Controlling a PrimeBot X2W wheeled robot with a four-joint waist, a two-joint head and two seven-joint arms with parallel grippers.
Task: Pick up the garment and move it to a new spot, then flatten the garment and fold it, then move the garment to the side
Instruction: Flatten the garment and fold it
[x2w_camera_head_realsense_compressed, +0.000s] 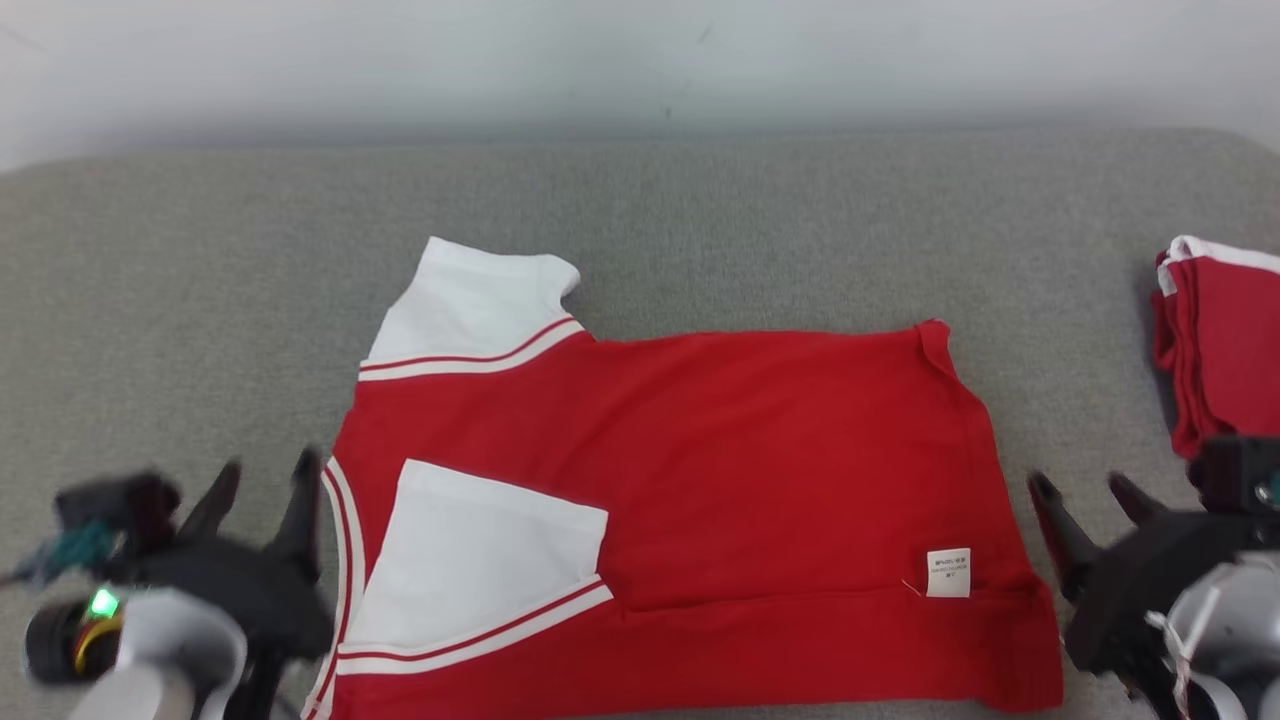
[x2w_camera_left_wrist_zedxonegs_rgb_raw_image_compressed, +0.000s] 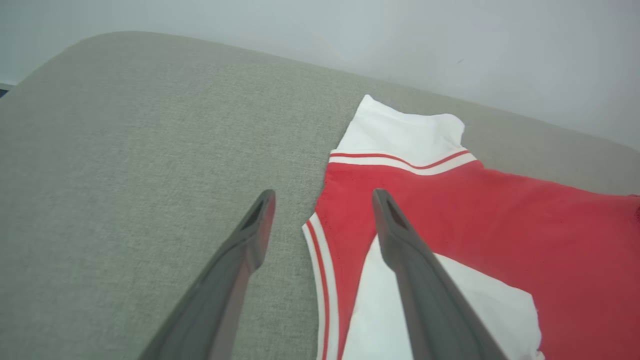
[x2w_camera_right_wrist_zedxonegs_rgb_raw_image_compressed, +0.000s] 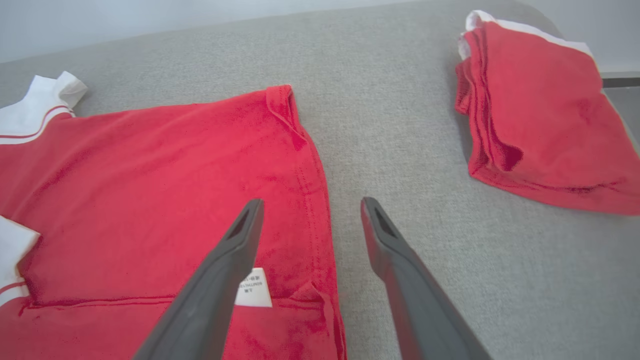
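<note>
The garment (x2w_camera_head_realsense_compressed: 760, 450) is soft matt cloth, red and white, with a faint knit grain showing. Its small white label (x2w_camera_head_realsense_compressed: 948, 572) at 4 o'clock looks like smooth woven tape, though it is too small to be sure. The counter (x2w_camera_head_realsense_compressed: 200, 300) wears coarse grey woven fabric. The fingers (x2w_camera_left_wrist_zedxonegs_rgb_raw_image_compressed: 240, 260) are matt dark plastic. At 3 o'clock lies a folded pile (x2w_camera_head_realsense_compressed: 1230, 350) of the same cloth.

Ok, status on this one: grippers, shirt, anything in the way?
Left gripper open, at shirt's left edge. Right gripper open, at its right edge. Red shirt flat, near sleeve folded in. Folded red pile lies apart, right side.
</note>
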